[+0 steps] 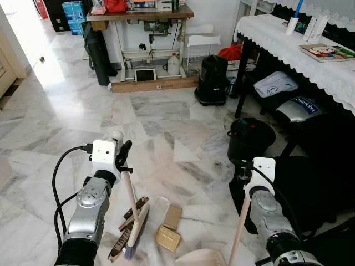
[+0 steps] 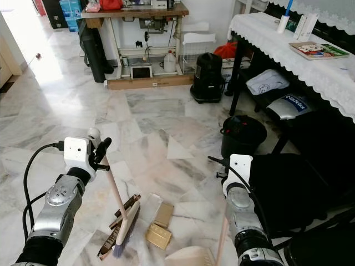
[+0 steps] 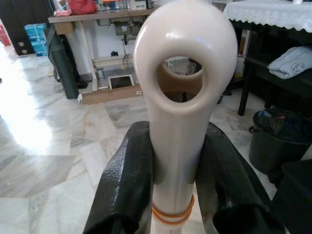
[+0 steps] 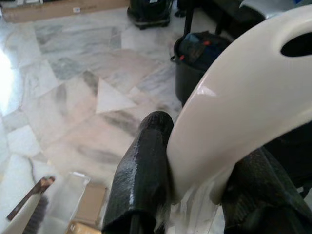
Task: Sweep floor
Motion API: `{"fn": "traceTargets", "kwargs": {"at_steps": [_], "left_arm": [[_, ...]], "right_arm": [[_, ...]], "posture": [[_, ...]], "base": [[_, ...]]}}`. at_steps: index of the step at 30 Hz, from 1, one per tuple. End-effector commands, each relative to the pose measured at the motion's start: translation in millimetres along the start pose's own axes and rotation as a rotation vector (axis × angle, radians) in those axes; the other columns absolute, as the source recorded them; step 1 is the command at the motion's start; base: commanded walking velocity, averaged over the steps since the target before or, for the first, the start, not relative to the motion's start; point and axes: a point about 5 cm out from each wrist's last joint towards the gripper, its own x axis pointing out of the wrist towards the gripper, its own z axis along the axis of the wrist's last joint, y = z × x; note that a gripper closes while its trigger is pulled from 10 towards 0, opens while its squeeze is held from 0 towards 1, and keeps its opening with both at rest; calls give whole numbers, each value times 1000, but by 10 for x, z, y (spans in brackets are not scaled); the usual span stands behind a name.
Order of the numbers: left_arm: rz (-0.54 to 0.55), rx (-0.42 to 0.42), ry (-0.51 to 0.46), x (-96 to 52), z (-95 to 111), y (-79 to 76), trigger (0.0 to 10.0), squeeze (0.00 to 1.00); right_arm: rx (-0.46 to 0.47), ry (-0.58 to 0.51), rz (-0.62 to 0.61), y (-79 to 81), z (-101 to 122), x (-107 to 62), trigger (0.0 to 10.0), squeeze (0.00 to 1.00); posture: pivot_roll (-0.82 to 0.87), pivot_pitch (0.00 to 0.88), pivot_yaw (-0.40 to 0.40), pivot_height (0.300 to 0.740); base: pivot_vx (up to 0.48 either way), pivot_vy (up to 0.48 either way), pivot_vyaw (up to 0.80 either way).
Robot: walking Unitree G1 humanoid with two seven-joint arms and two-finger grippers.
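Note:
My left gripper (image 1: 123, 160) is shut on the cream handle of a broom (image 1: 131, 194); its black fingers (image 3: 124, 185) clamp the handle just under its hanging loop (image 3: 178, 97). The brush head (image 1: 136, 233) rests on the marble floor among litter: brown wrappers (image 1: 133, 213), a clear plastic piece (image 1: 158, 206), a flat cardboard piece (image 1: 172, 217) and a gold box (image 1: 167, 238). My right gripper (image 1: 244, 176) is shut on the cream dustpan handle (image 4: 243, 112). The dustpan (image 1: 202, 257) sits on the floor just right of the gold box.
A black bin (image 1: 250, 138) stands ahead on the right beside a lace-covered table (image 1: 288, 41), with dark bags (image 1: 316, 183) under it. A black vacuum (image 1: 212, 80), a long cardboard box (image 1: 152, 85) and a sewing table (image 1: 144, 16) line the far wall.

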Motion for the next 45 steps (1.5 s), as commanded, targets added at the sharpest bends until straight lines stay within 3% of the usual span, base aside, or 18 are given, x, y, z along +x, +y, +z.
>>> {"fn": "traceTargets", "kwargs": {"at_steps": [1,6,9,15,27,45], "left_arm": [[-18,10,-27,56,79,-14,10000,0],[-19,10,-26,59,77,-18,10000,0],[-18,8,-29,62,79,-29,10000,0],[-16,8,-32,65,82,-35,10000,0],[-17,8,-30,60,78,-26,10000,0],[-27,4,-24,77,74,-34,10000,0]], "right_arm": [[32,161,19,28,-277,-48,10000,0],[50,130,-18,-32,-212,-38,10000,0],[105,-95,-91,-128,81,-31,10000,0],[172,-178,-111,-152,206,-45,10000,0],[154,-114,-118,-150,79,-79,10000,0],[53,163,-8,-35,-130,-81,10000,0]], "posture": [[-21,0,5,740],[-23,0,4,740],[-23,0,3,740],[-20,0,1,740],[-25,0,2,740],[-25,0,1,740]], "base": [[0,0,0],[0,0,0],[0,0,0],[0,0,0],[0,0,0],[0,0,0]]}}
